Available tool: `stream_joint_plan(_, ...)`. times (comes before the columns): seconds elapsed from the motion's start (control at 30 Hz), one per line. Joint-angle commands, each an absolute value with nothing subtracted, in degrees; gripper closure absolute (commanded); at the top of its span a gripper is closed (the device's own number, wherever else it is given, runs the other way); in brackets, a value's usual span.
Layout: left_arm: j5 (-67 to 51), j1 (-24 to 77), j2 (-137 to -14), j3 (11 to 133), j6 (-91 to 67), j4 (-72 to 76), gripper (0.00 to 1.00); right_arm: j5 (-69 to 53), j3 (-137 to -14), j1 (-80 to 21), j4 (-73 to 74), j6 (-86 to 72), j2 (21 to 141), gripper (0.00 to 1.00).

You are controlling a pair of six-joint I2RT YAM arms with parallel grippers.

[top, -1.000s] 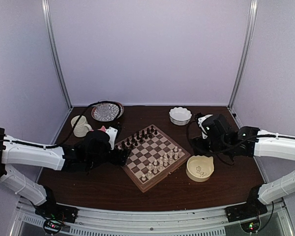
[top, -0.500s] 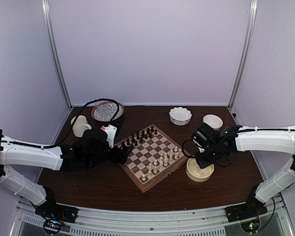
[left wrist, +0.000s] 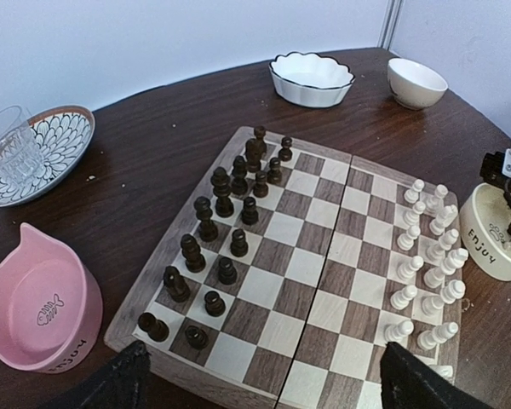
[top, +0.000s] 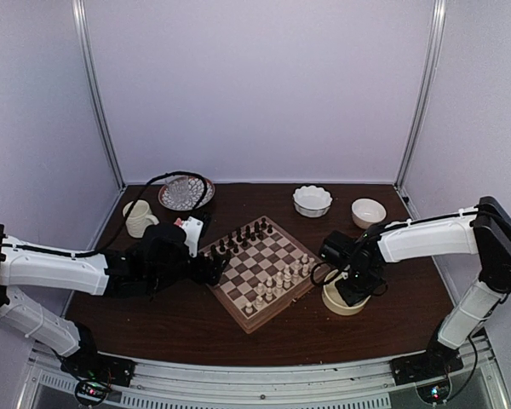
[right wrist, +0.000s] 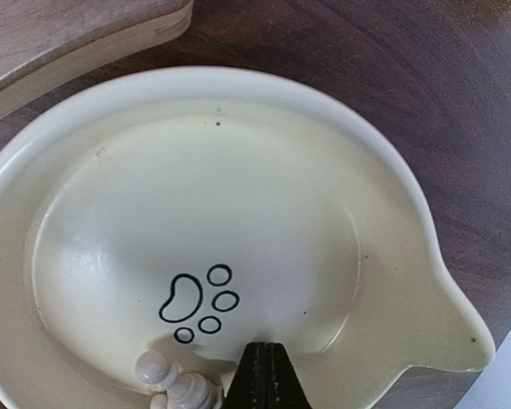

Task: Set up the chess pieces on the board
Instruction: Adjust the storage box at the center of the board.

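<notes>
Right claw (right wrist: 262,356): the fingers are pressed fully together with nothing clamped between them. The claw sits inside the cream bowl (right wrist: 383,230), which carries a paw-print mark and stands on the bench (top: 179,328) just right of the board (left wrist: 302,268). Two loose pieces (right wrist: 175,383), cream-white, lie on the bowl floor, just beside the closed fingertips. Whether either touches them cannot be told.

Left claw (left wrist: 264,362): the fingers are spread wide and hold nothing. The claw hangs at the left corner of the board and faces across it.

Board: it lies at the middle of the bench, turned cornerwise to the arms. The chess pieces (left wrist: 426,256) stand upright in two rows along its near-right side. The dark pieces (left wrist: 230,221) stand in two rows along the opposite, far-left side. The squares between the two groups are bare.

Other items on the bench:
- pink bowl (left wrist: 34,311), just left of the board;
- patterned plate (left wrist: 64,136) at far left, with a glass (left wrist: 8,158) on it;
- mug (top: 139,218), near the plate;
- scalloped white bowl (left wrist: 311,78), beyond the board;
- small white bowl (left wrist: 416,81), to its right.
</notes>
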State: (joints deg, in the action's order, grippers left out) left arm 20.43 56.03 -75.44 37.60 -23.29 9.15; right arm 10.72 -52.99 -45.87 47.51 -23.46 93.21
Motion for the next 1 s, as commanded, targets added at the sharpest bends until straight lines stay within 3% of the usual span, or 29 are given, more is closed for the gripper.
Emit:
stream_joint_plan(0.0,20.03,55.90,-74.29,38.06,-23.66,10.58,0.06,8.95,-52.30,-46.62,47.99,-24.34,92.29,0.99)
stream_joint_plan(0.43,20.72,55.89,-73.06,37.90,-23.12,10.36,0.06,-10.92,-55.36,-47.61,37.96,-19.96,93.95,0.99)
stream_joint_plan(0.73,21.24,55.84,-72.78,37.81,-22.95,10.13,0.06,1.21,-66.50,-46.06,42.39,-17.89,102.89,1.00)
stream_joint_plan(0.97,21.18,55.84,-72.33,37.61,-22.68,10.40,0.06,6.15,-63.08,-46.10,40.04,-17.23,95.48,0.95)
